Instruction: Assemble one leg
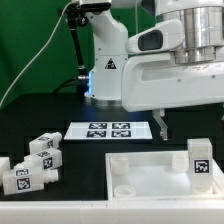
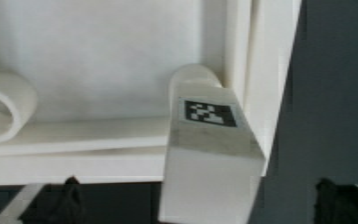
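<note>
Exterior view: bright, even illumination, no hard shadows; white parts approach overexposure against the black bench point(image 1: 40, 115); resolution low, edges soft. Wrist view: dimmer, greyish; the leg point(image 2: 211, 160) and tray point(image 2: 105, 60) appear blurred.

White leg point(image 2: 211, 160) carries a black-and-white checked tag point(image 2: 208, 112).

Exterior view fronts arm point(image 1: 108, 55) across table point(image 1: 45, 118), wrist view close over shared tray point(image 2: 105, 50), leg point(image 2: 211, 150)
</note>
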